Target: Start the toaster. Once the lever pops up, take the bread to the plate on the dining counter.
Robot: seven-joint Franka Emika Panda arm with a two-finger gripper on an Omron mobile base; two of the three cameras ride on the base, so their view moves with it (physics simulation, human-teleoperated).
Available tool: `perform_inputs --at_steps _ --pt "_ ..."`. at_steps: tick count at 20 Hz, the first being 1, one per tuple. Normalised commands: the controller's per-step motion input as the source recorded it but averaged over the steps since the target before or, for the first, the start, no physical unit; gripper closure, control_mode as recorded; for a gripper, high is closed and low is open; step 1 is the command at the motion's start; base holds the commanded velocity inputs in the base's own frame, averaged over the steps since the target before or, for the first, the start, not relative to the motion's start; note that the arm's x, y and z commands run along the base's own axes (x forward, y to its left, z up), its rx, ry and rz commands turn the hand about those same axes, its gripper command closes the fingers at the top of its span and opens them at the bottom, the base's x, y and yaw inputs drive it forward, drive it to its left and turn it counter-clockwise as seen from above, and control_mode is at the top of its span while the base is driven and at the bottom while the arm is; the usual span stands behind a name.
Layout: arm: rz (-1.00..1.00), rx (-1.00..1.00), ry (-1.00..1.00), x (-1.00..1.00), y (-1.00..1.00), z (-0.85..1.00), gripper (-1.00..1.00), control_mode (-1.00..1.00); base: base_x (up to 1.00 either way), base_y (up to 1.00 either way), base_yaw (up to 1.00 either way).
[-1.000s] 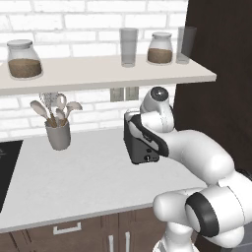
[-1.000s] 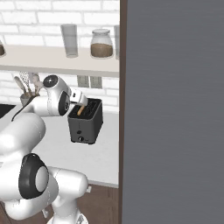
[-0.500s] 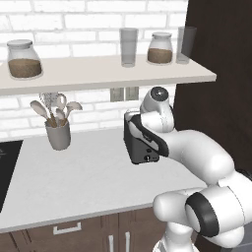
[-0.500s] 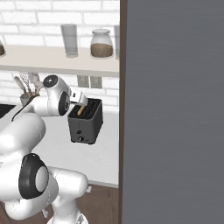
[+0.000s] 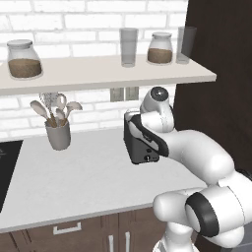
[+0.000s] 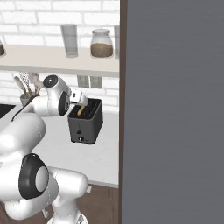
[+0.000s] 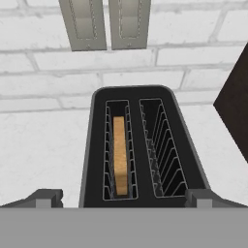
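Note:
The dark grey toaster [image 7: 140,145] stands on the grey-white worktop against the brick wall, seen from above in the hand view. The bread [image 7: 120,155] sits upright in its left slot, and the right slot is empty. My gripper [image 7: 123,198] hovers above the toaster's near end, open, with one fingertip [image 7: 46,197] to each side and nothing between them. From the right base view the hand [image 6: 78,97] is over the toaster [image 6: 86,124] and the bread [image 6: 82,110] peeks out of a slot. In the left base view my forearm covers part of the toaster [image 5: 141,150]. The plate and the dining counter are out of view.
A grey cup of utensils [image 5: 58,132] stands on the worktop to the left. A shelf [image 5: 108,74] with jars and glasses runs above the toaster. A tall dark cabinet [image 6: 175,109] walls off the right. Wall outlets [image 7: 104,24] sit behind the toaster.

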Motion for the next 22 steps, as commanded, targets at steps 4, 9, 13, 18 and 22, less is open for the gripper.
perform_inputs --at_steps 4,9,13,18,22 --pt "0.00 0.00 0.00 0.00 0.00 0.00 -1.00 -1.00 0.00 0.00 0.00" --pt "0.00 0.00 0.00 0.00 0.00 0.00 -1.00 -1.00 0.00 0.00 0.00" --pt "0.00 0.00 0.00 0.00 0.00 0.00 -1.00 -1.00 0.00 0.00 0.00" --pt "0.00 0.00 0.00 0.00 0.00 0.00 -1.00 -1.00 0.00 0.00 0.00" --pt "0.00 0.00 0.00 0.00 0.00 0.00 -1.00 -1.00 0.00 0.00 0.00"
